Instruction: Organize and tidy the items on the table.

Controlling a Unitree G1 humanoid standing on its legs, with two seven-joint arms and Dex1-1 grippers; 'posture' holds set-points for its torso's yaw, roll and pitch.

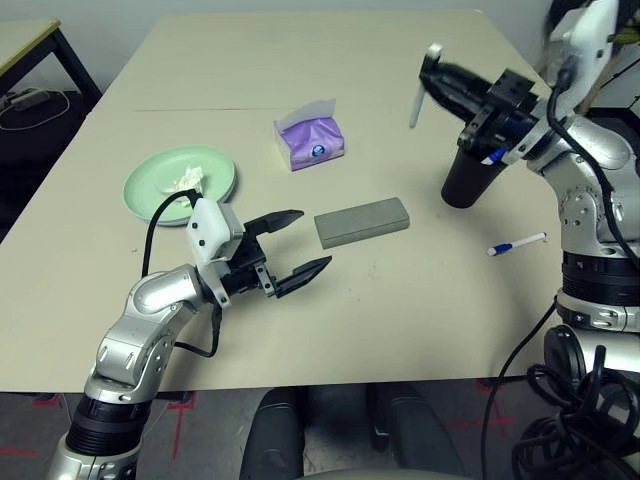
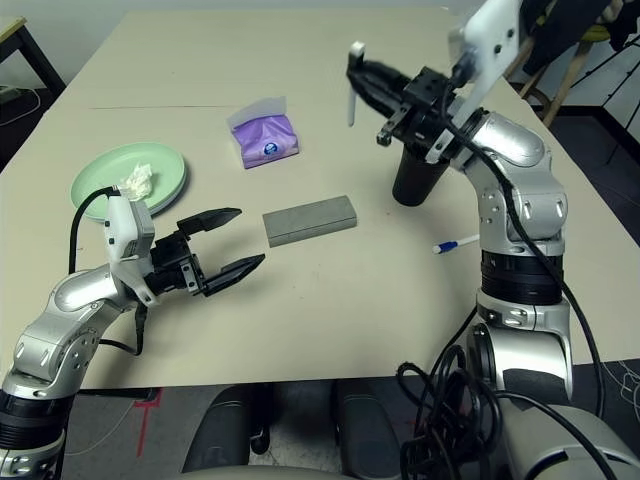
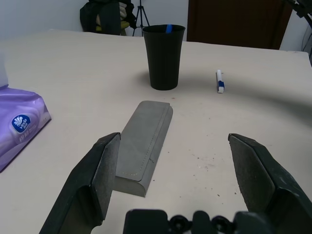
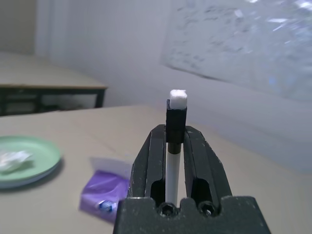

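1. My right tool (image 1: pixel 432 72) is up in the air above the black cup (image 1: pixel 470 178), pinching a white pen (image 1: pixel 415 103) that hangs down from its tips.
2. My left tool (image 1: pixel 300 243) is spread wide and sits low over the bench (image 1: pixel 400 320), with the grey glasses case (image 1: pixel 361 221) just beyond its tips.
3. The cup stands upright on the right side of the bench, and I see a bit of blue at its rim, so I think one pen is already inside.
4. One more pen (image 1: pixel 517 243) lies flat on the bench near the cup.
5. The green plate (image 1: pixel 180 183) with the white tissue wad (image 1: pixel 187 178) is on the left, and the purple tissue pack (image 1: pixel 311 139) sits behind the case.
6. To do this step well, I should bring the pen right over the cup's mouth, point it straight down, and lower it inside before I let go.
7. I must go slow so I do not knock the cup over.
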